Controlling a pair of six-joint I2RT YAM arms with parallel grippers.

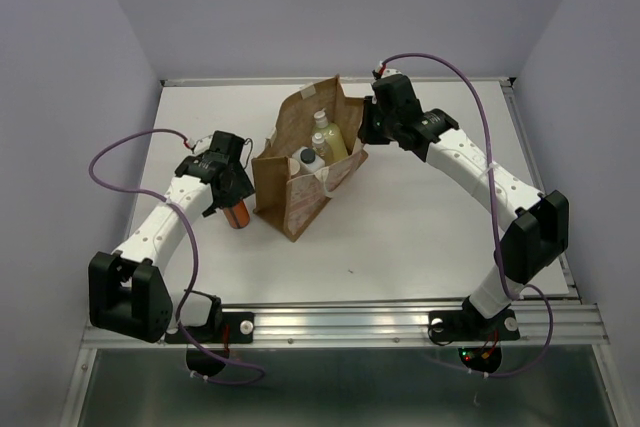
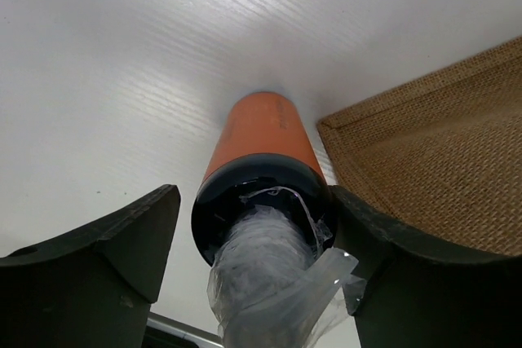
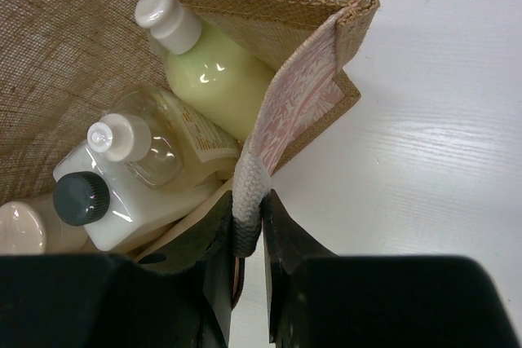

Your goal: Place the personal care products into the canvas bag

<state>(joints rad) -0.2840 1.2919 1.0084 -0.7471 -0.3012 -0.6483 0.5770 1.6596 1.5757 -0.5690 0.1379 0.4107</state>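
Orange bottle [image 2: 261, 140]: standing upright on the worktop [image 1: 420, 227], just left of the bag [image 1: 300, 197].
Left end effector [image 2: 253, 201]: straddling the bottle's dark cap, jaws spread wide, gripping nothing.
Bag: standing mid-worktop, holding the yellow-green bottle [image 3: 216, 79], amber bottle [image 3: 155, 144], white bottle [image 3: 122, 209] and a pale fourth bottle [image 3: 20, 226].
Right end effector [image 3: 249, 209]: pinching the cream strap [image 3: 249, 181] at the bag's right rim.

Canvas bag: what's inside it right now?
Inside the bag: yellow-green bottle, amber bottle, white bottle with dark cap. A pale top peeks at the edge, its body hidden. Bag floor and bottle bases are covered.
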